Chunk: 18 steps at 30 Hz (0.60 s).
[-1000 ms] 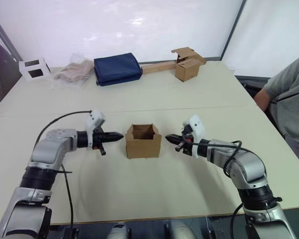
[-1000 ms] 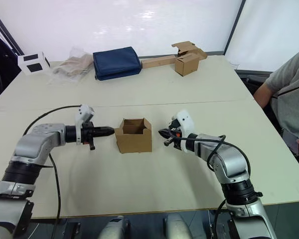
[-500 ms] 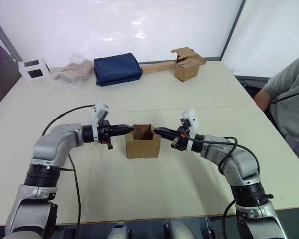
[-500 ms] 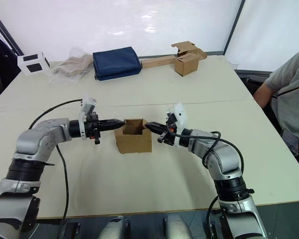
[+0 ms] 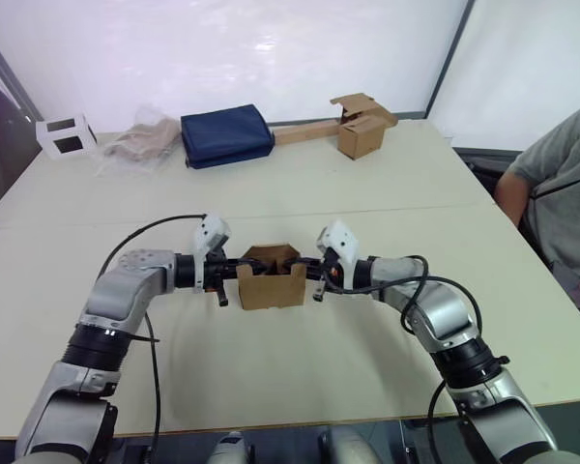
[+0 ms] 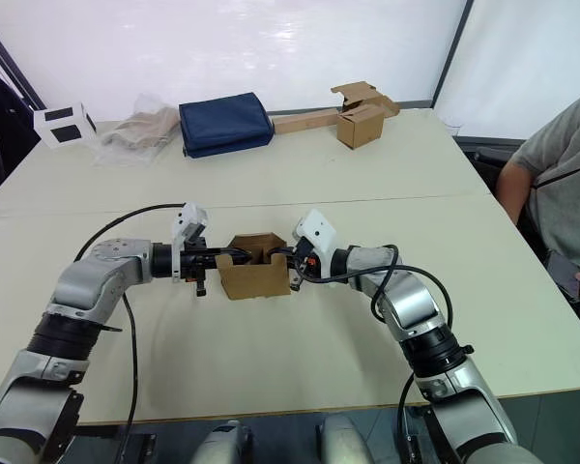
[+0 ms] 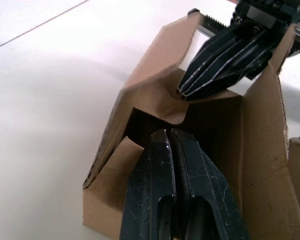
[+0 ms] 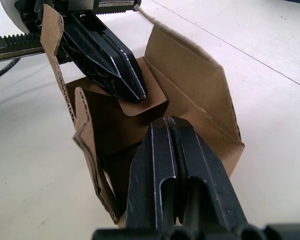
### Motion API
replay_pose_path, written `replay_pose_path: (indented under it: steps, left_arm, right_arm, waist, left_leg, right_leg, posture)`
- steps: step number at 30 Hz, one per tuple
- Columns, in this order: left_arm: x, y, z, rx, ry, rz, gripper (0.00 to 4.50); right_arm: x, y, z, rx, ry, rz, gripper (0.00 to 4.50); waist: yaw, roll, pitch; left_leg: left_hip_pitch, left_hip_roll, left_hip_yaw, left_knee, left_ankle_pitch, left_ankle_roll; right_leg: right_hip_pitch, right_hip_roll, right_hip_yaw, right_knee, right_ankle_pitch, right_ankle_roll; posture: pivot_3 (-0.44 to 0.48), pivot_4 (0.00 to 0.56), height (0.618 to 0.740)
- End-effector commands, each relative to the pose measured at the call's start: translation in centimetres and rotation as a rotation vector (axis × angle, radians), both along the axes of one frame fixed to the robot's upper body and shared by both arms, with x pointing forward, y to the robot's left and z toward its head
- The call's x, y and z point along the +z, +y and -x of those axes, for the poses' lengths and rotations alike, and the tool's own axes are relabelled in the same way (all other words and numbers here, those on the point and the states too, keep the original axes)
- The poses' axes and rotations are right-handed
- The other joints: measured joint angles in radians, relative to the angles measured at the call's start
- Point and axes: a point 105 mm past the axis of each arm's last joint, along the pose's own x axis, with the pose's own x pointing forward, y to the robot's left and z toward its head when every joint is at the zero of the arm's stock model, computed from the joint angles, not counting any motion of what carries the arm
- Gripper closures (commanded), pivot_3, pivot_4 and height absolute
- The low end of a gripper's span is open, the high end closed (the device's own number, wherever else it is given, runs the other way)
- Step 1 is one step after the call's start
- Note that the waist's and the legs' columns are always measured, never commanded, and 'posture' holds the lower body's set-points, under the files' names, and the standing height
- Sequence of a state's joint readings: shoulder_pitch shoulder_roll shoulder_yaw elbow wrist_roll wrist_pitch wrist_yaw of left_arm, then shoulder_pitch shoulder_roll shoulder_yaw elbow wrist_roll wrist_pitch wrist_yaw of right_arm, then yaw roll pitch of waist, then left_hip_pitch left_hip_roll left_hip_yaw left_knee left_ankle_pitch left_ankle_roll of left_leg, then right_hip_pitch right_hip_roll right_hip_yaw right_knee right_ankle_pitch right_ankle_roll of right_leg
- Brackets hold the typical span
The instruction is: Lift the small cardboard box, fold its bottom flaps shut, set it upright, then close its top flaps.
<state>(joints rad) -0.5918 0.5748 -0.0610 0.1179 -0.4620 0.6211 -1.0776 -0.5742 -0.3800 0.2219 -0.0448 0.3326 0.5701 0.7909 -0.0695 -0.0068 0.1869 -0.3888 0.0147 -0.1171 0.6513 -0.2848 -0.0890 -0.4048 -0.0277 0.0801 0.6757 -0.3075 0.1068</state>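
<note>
On the table (image 5: 387,174), box (image 5: 271,288) not yet lifted, flaps open; left gripper (image 5: 234,268) and right gripper (image 5: 307,268) closed, poking inside, gripping nothing.

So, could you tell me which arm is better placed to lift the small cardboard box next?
Neither has a clear edge. The left gripper and right gripper, both shut, reach into the small cardboard box from opposite sides, so a two-arm lift looks likeliest.
</note>
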Motion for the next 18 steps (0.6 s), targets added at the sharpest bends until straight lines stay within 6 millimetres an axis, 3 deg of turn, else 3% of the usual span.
replay_pose_path:
  steps: [1,6,10,13,18]
  left_arm:
    - [4.3,1.0,-0.2,0.028,-0.057,0.139,4.4]
    - [7.0,2.4,-0.4,0.06,-0.081,0.202,4.4]
    - [7.2,3.2,-1.3,0.086,-0.086,0.189,4.4]
    - [6.5,2.7,-3.1,0.089,-0.079,0.175,4.4]
    - [3.8,1.0,-4.6,0.053,-0.043,0.128,4.4]
  right_arm:
    - [4.5,-0.4,0.6,0.003,-0.032,-0.187,4.5]
    - [8.3,-1.0,2.3,0.044,-0.059,-0.325,4.5]
    - [9.5,-0.8,4.2,0.114,-0.051,-0.349,4.5]
    - [8.2,0.7,6.0,0.207,-0.036,-0.25,4.5]
    - [4.7,2.6,6.5,0.233,-0.003,-0.121,4.5]
  waist:
    - [0.001,0.0,0.0]
    - [0.001,0.0,0.0]
    - [0.0,0.0,0.0]
    - [0.005,0.0,0.0]
    - [0.001,0.0,0.0]
  left_leg:
    - [-0.001,0.0,0.0,0.0,0.0,0.0]
    - [-0.002,0.0,-0.001,0.0,0.0,0.0]
    - [-0.002,0.0,-0.001,0.0,0.0,0.0]
    - [-0.002,0.0,-0.001,0.0,0.0,0.0]
    - [-0.002,-0.001,-0.001,0.0,0.0,0.0]
  right_leg:
    - [0.0,0.0,0.0,0.0,0.0,0.0]
    - [-0.001,-0.001,-0.001,0.0,0.0,0.0]
    - [-0.001,0.0,-0.001,0.0,0.0,0.0]
    - [-0.001,0.0,-0.001,0.0,0.0,0.0]
    - [-0.001,0.0,-0.002,-0.001,0.0,0.0]
  posture:
    - [0.0,0.15,0.74]
    - [0.0,0.15,0.74]
    - [0.0,0.15,0.74]
    - [0.0,0.15,0.74]
    - [0.0,0.15,0.74]
